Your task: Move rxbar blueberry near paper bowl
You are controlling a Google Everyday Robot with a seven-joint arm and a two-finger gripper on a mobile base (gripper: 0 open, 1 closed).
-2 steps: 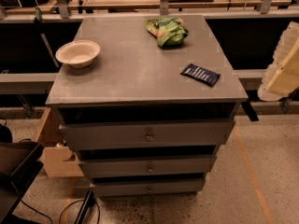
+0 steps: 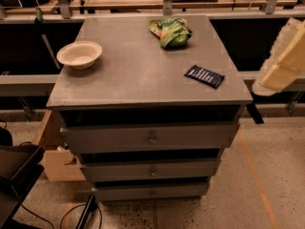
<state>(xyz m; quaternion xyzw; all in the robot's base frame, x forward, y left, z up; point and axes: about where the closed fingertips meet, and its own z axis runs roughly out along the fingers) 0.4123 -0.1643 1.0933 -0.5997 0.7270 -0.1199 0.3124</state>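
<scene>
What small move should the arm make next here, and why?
Probably swing the claw leftward over the cabinet top and lower it toward the rxbar blueberry. The claw hangs beyond the cabinet's right edge, apart from the bar. The bar lies flat near the right front, far across from the paper bowl at the left, so it must be grasped first.
</scene>
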